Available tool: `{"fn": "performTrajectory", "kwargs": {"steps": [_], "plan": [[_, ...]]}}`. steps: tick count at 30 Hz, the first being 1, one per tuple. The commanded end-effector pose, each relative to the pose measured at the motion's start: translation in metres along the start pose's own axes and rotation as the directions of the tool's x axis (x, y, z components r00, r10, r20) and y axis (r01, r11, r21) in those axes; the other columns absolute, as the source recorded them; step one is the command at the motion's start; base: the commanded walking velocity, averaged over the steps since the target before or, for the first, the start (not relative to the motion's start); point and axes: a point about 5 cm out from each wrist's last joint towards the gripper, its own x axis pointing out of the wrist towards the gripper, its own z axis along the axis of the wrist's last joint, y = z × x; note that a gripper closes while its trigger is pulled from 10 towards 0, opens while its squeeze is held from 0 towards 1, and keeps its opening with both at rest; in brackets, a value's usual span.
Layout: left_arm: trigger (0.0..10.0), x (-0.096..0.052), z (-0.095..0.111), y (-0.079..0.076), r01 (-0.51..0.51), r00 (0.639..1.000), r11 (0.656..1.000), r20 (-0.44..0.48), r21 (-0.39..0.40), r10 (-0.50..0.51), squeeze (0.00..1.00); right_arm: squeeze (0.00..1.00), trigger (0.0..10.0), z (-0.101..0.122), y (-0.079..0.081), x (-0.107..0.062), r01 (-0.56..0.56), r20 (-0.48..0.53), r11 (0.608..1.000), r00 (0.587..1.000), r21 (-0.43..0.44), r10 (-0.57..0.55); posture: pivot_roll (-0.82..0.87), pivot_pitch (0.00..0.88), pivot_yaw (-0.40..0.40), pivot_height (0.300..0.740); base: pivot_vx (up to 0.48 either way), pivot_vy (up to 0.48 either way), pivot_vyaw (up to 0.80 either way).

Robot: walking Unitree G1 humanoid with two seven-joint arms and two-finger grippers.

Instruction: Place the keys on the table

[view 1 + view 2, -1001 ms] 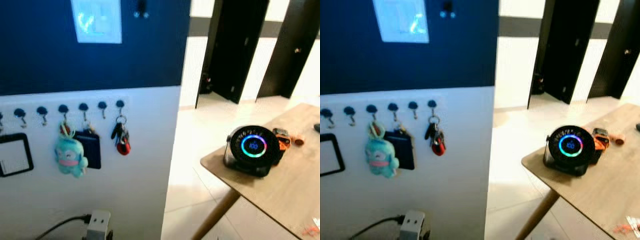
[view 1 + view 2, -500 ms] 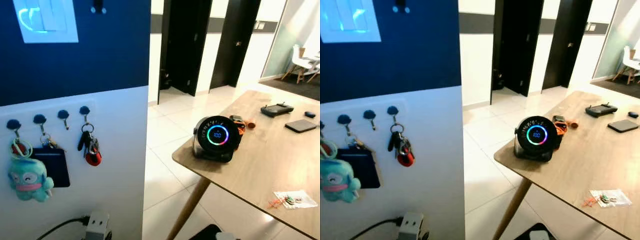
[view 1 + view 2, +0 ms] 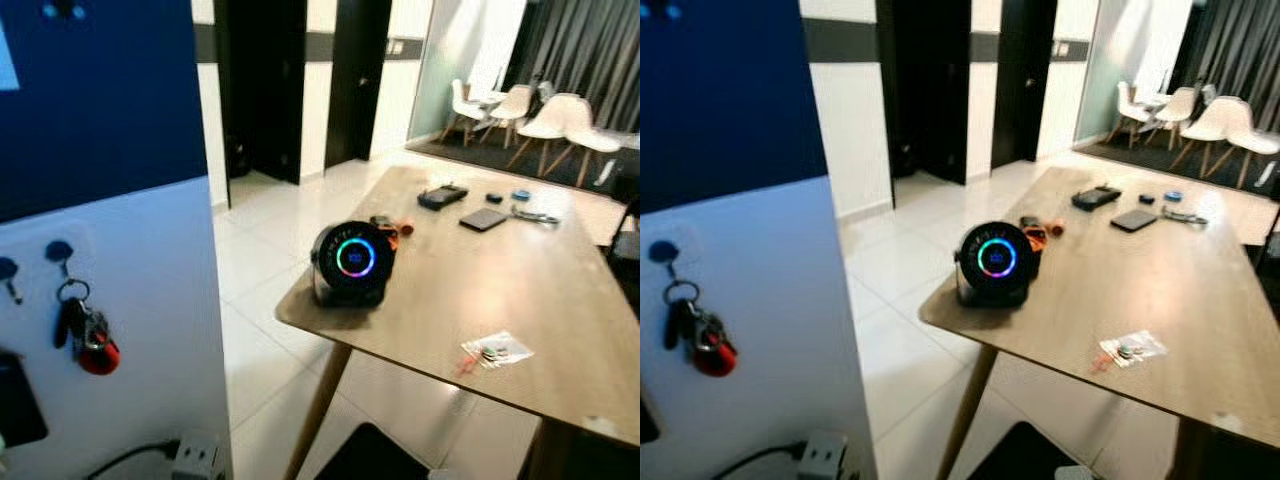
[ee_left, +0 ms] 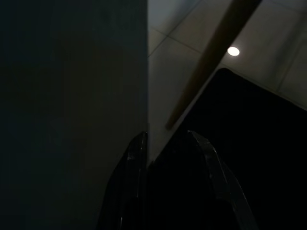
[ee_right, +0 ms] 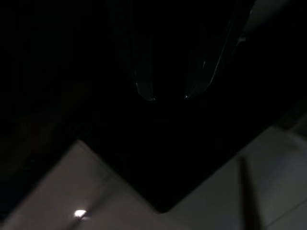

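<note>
The keys [image 3: 85, 328] with a red fob hang from a wall hook at nine o'clock, well apart from the worktop [image 3: 520, 290]. Both pincers are moving, left pincer [image 4: 165, 141] and right pincer [image 5: 168, 93] fingers slightly apart, empty. The robot should face the hooks squarely before reaching.

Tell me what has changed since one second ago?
The camera turned right and both pincers moved: the wall hooks slid left, more of the table came in view. Keys hang on their hook as before, the round speaker stays on the table corner. Nothing was grasped or released.
</note>
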Motion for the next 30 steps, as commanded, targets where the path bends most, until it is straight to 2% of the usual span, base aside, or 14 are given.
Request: {"fn": "performTrajectory", "kwargs": {"steps": [1, 10, 30], "plan": [[10.0, -0.0013, -0.0028, 0.0019, 0.002, 1.000, 1.000, -0.013, 0.008, -0.002, 0.00, 0.00, 10.0, -0.0084, 0.0037, -0.0025, -0.006, -0.031, 1.000, 1.000, 0.007, 0.007, 0.02, 0.022, -0.003, 0.740, 0.000, 0.000, -0.80], [10.0, -0.0001, -0.0013, -0.0006, 0.014, 1.000, 1.000, -0.008, 0.013, -0.014, 0.00, 0.00, 10.0, -0.0172, -0.0019, -0.0054, 0.010, -0.065, 1.000, 0.998, 0.005, -0.010, 0.01, 0.024, -0.003, 0.740, 0.000, 0.000, -0.80], [10.0, 0.0011, 0.0016, -0.0009, 0.009, 1.000, 1.000, 0.009, 0.005, -0.009, 0.00, 0.00, 10.0, -0.0116, 0.0004, -0.0036, -0.005, -0.043, 1.000, 0.999, -0.002, 0.005, 0.01, 0.021, -0.006, 0.740, 0.000, 0.000, -0.80]]}}
